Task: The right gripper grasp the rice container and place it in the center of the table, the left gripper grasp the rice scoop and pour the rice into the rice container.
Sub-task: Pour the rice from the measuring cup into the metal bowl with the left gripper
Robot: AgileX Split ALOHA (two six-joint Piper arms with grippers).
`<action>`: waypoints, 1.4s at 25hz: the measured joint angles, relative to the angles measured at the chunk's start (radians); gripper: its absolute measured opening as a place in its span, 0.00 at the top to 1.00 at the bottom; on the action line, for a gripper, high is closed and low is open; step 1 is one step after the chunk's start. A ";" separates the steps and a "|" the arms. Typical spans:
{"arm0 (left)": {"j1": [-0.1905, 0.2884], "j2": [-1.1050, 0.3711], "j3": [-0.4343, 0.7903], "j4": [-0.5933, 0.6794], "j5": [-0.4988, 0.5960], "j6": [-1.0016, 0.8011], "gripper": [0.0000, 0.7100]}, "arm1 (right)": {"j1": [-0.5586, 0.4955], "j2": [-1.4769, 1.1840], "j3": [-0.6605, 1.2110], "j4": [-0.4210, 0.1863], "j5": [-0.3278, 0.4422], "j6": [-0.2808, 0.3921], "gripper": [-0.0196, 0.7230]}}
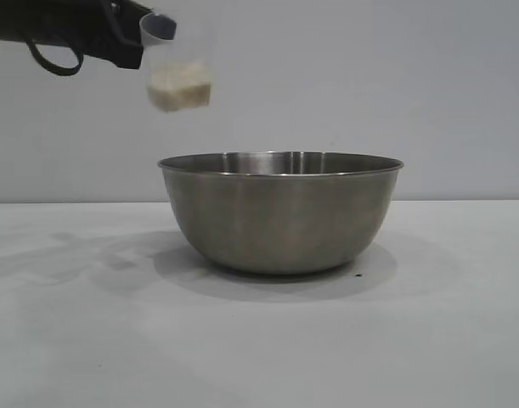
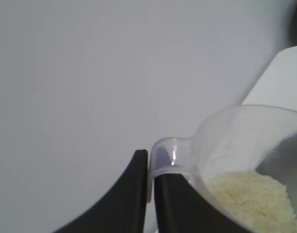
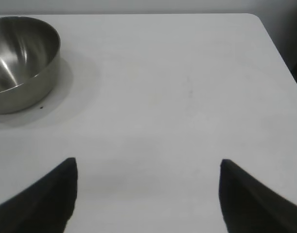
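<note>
Rice container (image 1: 280,212) already sits mid-table (image 1: 89,340), right gripper (image 3: 148,194) parked well apart with fingers spread, while left gripper (image 2: 149,194) pinches the rice scoop (image 1: 176,72) handle, holding rice (image 1: 179,88) high beside the bowl's rim, pouring not yet done.

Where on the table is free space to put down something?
The table is bare left, right and in front of the rice container. The open right gripper hovers over bare tabletop. Crowded only above the container's left rim, where the left gripper holds the rice scoop.
</note>
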 joint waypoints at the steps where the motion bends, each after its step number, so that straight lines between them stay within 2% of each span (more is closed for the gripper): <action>1: -0.004 0.000 -0.010 0.004 0.000 0.029 1.00 | 0.000 0.000 0.000 0.000 0.000 0.000 0.28; 11: -0.093 0.000 -0.048 0.019 0.037 0.315 1.00 | 0.000 0.000 0.000 0.002 0.000 -0.002 0.28; 20: -0.138 0.000 -0.048 0.017 0.075 0.542 1.00 | 0.000 0.000 0.000 0.002 0.000 -0.002 0.28; 29: -0.200 0.000 -0.049 -0.018 0.141 0.862 1.00 | 0.000 0.000 0.000 0.002 0.000 -0.002 0.28; 35: -0.209 0.000 -0.049 -0.029 0.161 1.024 1.00 | 0.000 0.000 0.000 0.002 0.000 -0.002 0.28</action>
